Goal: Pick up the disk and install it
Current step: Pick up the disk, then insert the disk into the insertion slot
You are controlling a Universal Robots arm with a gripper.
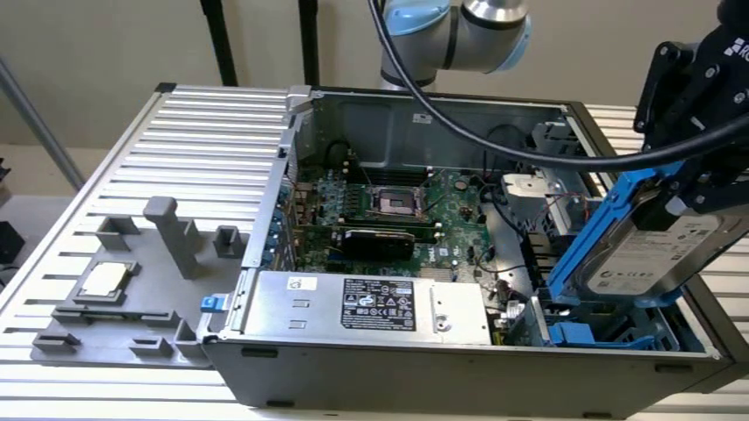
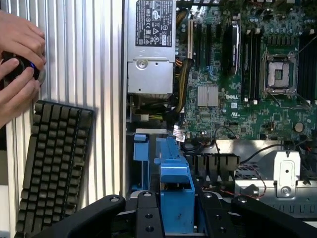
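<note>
Black gripper [image 1: 690, 189] clamps the blue-framed silver-grey metal disk [image 1: 650, 250], tilted over the grey computer case's [image 1: 468, 368] blue bay [image 1: 580, 333], seemingly for insertion.

White letters spelling DELL stood on the green circuit board [image 2: 247, 114], just beside its square silver heatsink [image 2: 207, 95]. The black-and-white label [image 2: 155, 22] on the long silver box [image 2: 151, 74] carried rows of small print and marks, too fine to read. The white label [image 1: 661, 246] on the disk [image 1: 638, 263] was likewise unreadable.
</note>
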